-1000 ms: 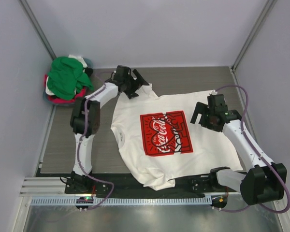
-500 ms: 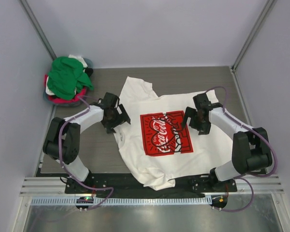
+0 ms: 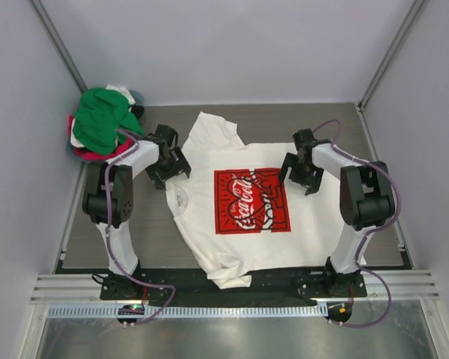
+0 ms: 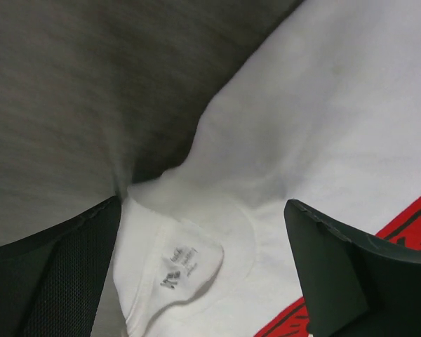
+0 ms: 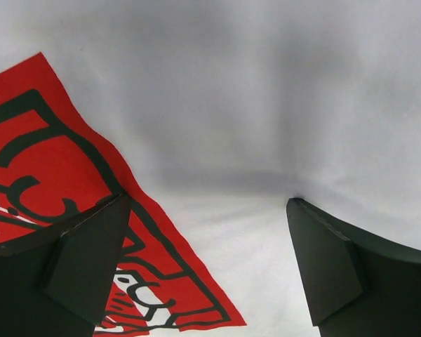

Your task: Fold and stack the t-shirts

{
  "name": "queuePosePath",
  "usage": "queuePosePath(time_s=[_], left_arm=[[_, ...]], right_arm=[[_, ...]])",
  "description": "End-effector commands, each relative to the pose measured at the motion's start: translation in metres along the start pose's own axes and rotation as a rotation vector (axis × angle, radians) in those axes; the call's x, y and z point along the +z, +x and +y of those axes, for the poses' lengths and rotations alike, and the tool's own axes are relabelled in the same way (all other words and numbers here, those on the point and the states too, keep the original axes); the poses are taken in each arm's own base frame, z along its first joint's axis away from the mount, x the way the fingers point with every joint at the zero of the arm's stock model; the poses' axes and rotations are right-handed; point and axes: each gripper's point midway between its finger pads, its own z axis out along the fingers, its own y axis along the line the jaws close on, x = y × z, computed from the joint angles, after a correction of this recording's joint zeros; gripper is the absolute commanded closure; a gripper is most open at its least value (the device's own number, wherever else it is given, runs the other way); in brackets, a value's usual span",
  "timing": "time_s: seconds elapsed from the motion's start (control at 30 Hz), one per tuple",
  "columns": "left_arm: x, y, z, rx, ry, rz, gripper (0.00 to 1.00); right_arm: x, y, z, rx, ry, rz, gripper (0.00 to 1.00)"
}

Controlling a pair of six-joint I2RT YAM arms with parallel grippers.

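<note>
Fingers (image 4: 330,274) splayed on both sides: left gripper (image 3: 170,168) at the collar (image 4: 175,260), right gripper (image 3: 299,176) by the red print (image 3: 251,202). The cream t-shirt (image 3: 239,250) (face up, spread between them) has just slid leftward and lies squarer, so folding looks next.

Three cameras, one bench

The top external view looked down from above and behind the near edge, taking in the whole bench (image 3: 97,224) out to its far corners. The left wrist camera hung very close over the collar (image 4: 179,263) of the cream-white t-shirt (image 3: 307,224), facing down; the right wrist camera hung equally close over its red print (image 5: 49,161). All three views shared that shirt.
</note>
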Motion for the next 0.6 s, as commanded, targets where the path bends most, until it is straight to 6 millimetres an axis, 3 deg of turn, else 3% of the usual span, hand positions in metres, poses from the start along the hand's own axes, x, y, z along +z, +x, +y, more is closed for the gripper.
queuePosePath(time_s=[0.0, 0.03, 0.07, 0.1, 0.13, 0.17, 0.2, 0.23, 0.3, 0.37, 0.4, 0.47, 0.5, 0.53, 0.57], left_arm=[[0.012, -0.051, 0.001, 0.037, -0.055, -0.067, 0.0], [0.011, -0.059, -0.002, 0.045, -0.057, -0.064, 0.0], [0.024, -0.062, -0.003, 0.045, -0.072, -0.041, 0.0], [0.011, -0.093, -0.024, 0.039, -0.024, -0.102, 0.0], [0.012, -0.096, -0.026, 0.041, -0.035, -0.082, 0.0], [0.004, -0.117, -0.039, 0.041, -0.018, -0.103, 0.0], [0.017, -0.113, -0.035, 0.044, -0.036, -0.08, 0.0], [-0.006, -0.133, -0.05, 0.046, -0.006, -0.12, 0.0], [-0.022, -0.143, -0.055, 0.057, -0.007, -0.14, 0.0], [-0.066, -0.149, -0.063, 0.083, 0.023, -0.203, 0.0], [-0.077, -0.147, -0.06, 0.094, 0.011, -0.223, 0.0], [-0.085, -0.117, -0.051, 0.13, -0.02, -0.2, 0.0], [-0.118, -0.114, -0.053, 0.121, 0.022, -0.266, 0.0], [-0.122, -0.1, -0.052, 0.127, 0.032, -0.264, 0.0], [-0.099, -0.064, -0.031, 0.139, -0.018, -0.184, 0.0]], right_arm=[[0.007, -0.038, 0.017, 0.028, -0.033, -0.06, 0.0], [0.004, -0.054, 0.027, 0.033, -0.051, -0.084, 0.0], [0.016, -0.057, 0.028, 0.032, -0.035, -0.06, 0.0], [0.02, -0.063, 0.029, 0.037, -0.03, -0.057, 0.0], [0.014, -0.085, 0.039, 0.038, -0.053, -0.095, 0.0], [0.019, -0.102, 0.045, 0.042, -0.058, -0.1, 0.0], [0.029, -0.093, 0.042, 0.036, -0.038, -0.058, 0.0], [0.02, -0.117, 0.05, 0.038, -0.065, -0.099, 0.0], [0.021, -0.119, 0.052, 0.024, -0.06, -0.07, 0.0], [0.003, -0.127, 0.056, 0.015, -0.09, -0.098, 0.0], [-0.004, -0.128, 0.057, 0.013, -0.097, -0.108, 0.0], [-0.012, -0.12, 0.053, 0.011, -0.096, -0.105, 0.0], [-0.029, -0.121, 0.052, 0.012, -0.111, -0.133, 0.0], [-0.03, -0.112, 0.047, 0.009, -0.103, -0.121, 0.0], [-0.037, -0.109, 0.045, 0.008, -0.103, -0.129, 0.0]])
